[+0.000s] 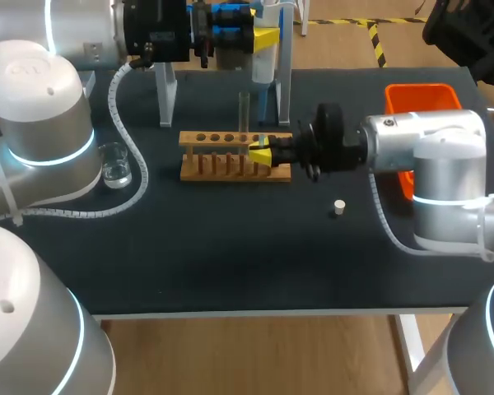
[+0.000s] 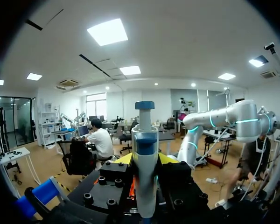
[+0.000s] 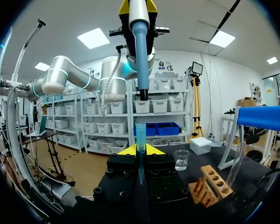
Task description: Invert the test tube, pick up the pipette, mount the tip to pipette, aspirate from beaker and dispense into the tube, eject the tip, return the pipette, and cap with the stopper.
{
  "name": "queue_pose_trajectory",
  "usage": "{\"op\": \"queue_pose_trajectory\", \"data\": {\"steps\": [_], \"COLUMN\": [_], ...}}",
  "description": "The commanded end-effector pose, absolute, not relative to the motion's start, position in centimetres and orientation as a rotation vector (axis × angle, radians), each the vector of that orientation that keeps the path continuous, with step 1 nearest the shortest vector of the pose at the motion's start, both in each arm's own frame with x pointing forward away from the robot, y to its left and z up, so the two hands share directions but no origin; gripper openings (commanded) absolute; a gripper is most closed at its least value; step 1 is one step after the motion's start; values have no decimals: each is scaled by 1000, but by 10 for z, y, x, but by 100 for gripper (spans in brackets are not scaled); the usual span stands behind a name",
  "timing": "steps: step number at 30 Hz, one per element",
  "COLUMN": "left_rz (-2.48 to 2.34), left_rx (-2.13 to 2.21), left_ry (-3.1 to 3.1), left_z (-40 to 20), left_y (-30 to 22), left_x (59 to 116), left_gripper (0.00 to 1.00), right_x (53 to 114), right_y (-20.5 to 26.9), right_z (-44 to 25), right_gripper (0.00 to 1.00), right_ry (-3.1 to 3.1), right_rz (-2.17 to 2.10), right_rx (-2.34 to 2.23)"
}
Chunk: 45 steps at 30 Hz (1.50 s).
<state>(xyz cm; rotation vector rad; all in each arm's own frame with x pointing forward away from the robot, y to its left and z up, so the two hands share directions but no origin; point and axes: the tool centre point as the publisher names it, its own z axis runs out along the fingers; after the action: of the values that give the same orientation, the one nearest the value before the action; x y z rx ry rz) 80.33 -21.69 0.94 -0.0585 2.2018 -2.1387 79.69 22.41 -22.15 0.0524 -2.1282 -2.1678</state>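
My right gripper [image 1: 261, 153] is at the wooden rack [image 1: 230, 167], shut on a light-blue pipette tip [image 1: 244, 113] that stands upright with its mouth up. The right wrist view has the pipette tip between the yellow tips of that gripper [image 3: 140, 150]. Straight above it hangs the blue and white pipette [image 3: 141, 51], nose pointing down at the pipette tip's mouth with a gap between. My left gripper [image 1: 259, 37] is shut on the pipette [image 1: 230, 33], high at the table's back. In the left wrist view the pipette [image 2: 144, 154] fills that gripper [image 2: 144, 161].
A glass beaker [image 1: 115, 164] with clear liquid stands left of the rack. A small white stopper [image 1: 338, 206] lies on the dark table right of centre. An orange bin [image 1: 420, 103] is at the back right. The pipette stand's white legs [image 1: 163, 95] rise behind the rack.
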Motion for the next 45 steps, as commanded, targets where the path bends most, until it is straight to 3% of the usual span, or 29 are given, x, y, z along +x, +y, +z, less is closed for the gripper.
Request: {"op": "queue_pose_trajectory", "data": {"steps": [1, 45], "left_rz": [-2141, -2141], "left_rx": [-57, -57], "left_ry": [2199, 2199], "left_z": [9, 9], "left_y": [-216, -216], "left_x": [803, 803], "left_gripper": [0, 0], "right_x": [797, 800], "right_y": [225, 226], "right_z": [-219, -208], "right_gripper": [0, 0], "right_ry": [-2131, -2125], "right_rz": [-2164, -2175], "right_rx": [54, 61]}}
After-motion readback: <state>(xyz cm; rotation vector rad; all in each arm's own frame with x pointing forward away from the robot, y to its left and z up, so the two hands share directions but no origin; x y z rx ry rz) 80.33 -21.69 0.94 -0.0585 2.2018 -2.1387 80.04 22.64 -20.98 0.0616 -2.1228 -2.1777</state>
